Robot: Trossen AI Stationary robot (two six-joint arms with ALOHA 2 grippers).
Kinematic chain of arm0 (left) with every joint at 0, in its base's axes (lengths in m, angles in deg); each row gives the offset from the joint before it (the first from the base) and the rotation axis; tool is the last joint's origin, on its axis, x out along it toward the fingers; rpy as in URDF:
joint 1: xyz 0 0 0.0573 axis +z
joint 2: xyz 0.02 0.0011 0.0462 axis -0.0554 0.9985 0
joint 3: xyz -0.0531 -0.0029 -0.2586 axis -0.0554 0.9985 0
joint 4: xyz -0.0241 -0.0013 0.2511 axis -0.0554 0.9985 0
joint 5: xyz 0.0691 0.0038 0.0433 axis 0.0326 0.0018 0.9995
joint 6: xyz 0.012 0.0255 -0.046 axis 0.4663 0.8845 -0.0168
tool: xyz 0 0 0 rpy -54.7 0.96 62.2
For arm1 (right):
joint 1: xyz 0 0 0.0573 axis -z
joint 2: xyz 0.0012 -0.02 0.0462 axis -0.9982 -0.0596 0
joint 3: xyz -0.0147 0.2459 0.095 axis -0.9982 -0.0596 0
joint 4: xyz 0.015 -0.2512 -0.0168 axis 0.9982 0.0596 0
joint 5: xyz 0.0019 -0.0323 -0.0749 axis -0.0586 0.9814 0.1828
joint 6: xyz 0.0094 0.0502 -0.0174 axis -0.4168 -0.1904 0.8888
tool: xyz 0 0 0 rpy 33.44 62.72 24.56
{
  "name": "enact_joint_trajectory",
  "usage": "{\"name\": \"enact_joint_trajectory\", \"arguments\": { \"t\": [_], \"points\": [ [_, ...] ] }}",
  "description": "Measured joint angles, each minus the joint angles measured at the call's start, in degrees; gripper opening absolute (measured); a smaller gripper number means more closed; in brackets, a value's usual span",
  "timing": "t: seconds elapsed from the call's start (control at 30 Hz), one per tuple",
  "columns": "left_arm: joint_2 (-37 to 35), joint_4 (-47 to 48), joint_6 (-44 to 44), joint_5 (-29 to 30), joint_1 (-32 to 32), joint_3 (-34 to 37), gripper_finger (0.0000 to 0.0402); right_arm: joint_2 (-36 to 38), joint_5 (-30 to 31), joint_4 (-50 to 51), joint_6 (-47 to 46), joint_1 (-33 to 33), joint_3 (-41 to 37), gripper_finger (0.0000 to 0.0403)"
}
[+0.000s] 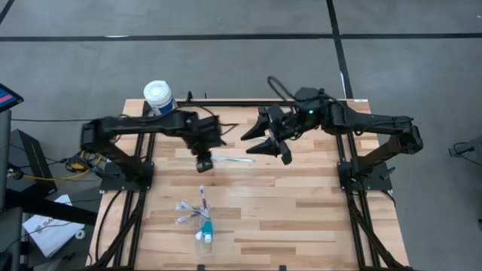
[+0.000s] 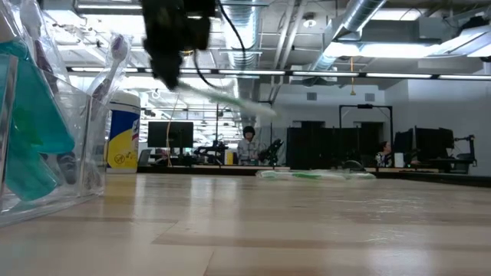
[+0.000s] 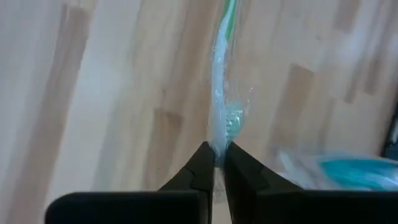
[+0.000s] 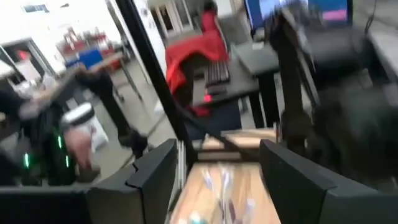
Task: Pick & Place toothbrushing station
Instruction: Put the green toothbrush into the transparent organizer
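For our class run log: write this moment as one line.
left gripper: shut on green toothbrush, lifted | right gripper: open, waiting | holder: near table edge

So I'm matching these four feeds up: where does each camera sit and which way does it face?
High: overhead, straight down; both arms, left gripper holding a wrapped toothbrush.
Low: table height, facing the room; left gripper overhead, holder close.
Left wrist: down past shut fingers onto the toothbrush.
Right wrist: past open fingers across the table.
High and low share the canister.
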Motion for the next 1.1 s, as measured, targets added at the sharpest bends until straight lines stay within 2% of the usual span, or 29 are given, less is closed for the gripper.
{"name": "enact_joint_trajectory", "arguments": {
  "t": [0.2,0.3,0.4,0.53,0.7,0.9,1.1],
  "points": [
    [-10.46,15.33,-10.45,-0.93,-4.85,-0.07,0.0010,0.00,-1.40,2.11,1.29,-1.63,-0.02,0.0219],
    [-15.34,23.75,-16.52,-4.27,-7.97,-0.03,0.0010,0.00,-1.38,2.00,1.69,-2.27,-0.02,0.0219],
    [-20.13,27.56,-23.65,-7.58,-12.01,-0.04,0.0010,0.00,-1.33,1.94,1.85,-2.51,-0.02,0.0219],
    [-25.73,28.15,-33.58,-11.07,-17.01,-0.15,0.0010,0.00,-1.33,1.95,1.87,-2.64,-0.02,0.0219],
    [-30.16,28.14,-40.56,-16.50,-22.24,-0.22,0.0010,0.00,-1.30,1.89,2.16,-2.60,-0.02,0.0219],
    [-33.77,28.01,-43.09,-19.44,-25.81,-0.22,0.0010,-0.02,-1.09,2.01,2.75,-2.60,-0.02,0.0219],
    [-37.09,28.05,-43.13,-21.90,-25.70,-0.22,0.0010,-0.51,-1.08,2.15,2.70,-2.60,0.00,0.0219]
  ]
}}
